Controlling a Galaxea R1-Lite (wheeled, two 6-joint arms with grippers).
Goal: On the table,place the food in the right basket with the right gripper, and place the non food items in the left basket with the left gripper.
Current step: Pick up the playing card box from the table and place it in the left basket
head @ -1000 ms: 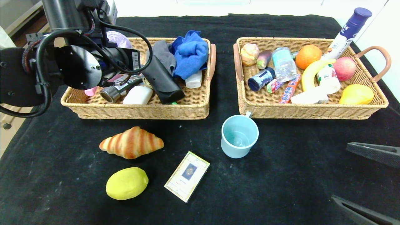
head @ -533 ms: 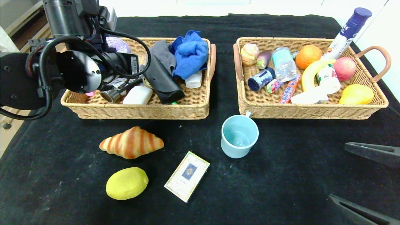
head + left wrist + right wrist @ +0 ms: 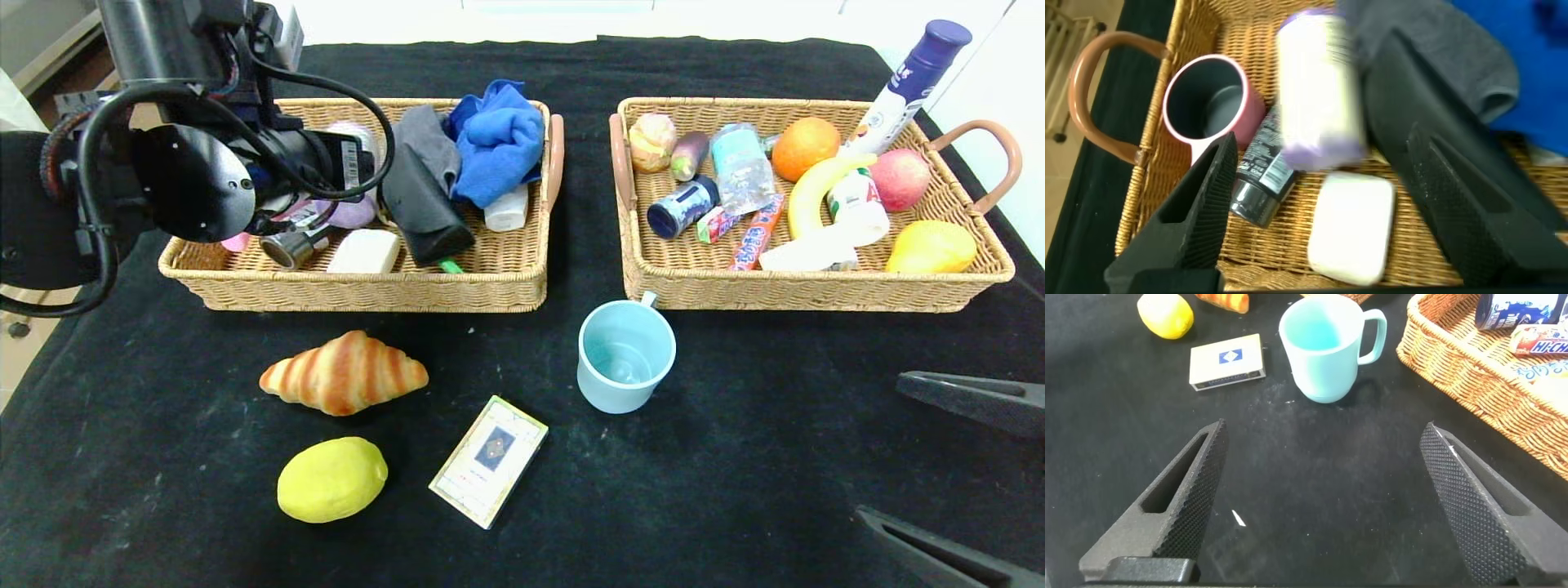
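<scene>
The left gripper [image 3: 1315, 204] hangs open over the left basket [image 3: 359, 286], the purple roll [image 3: 1319, 90] apparently loose among its contents. The right gripper [image 3: 1323, 498] waits open above the tabletop [image 3: 735, 457], near the mug [image 3: 624, 357].

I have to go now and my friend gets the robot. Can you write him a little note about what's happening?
Left gripper: open over the left basket; purple roll just dropped inside.
Right gripper: open, empty, low over the table.
Left to do: croissant and lemon go to the right basket; blue mug and card box go left.
</scene>
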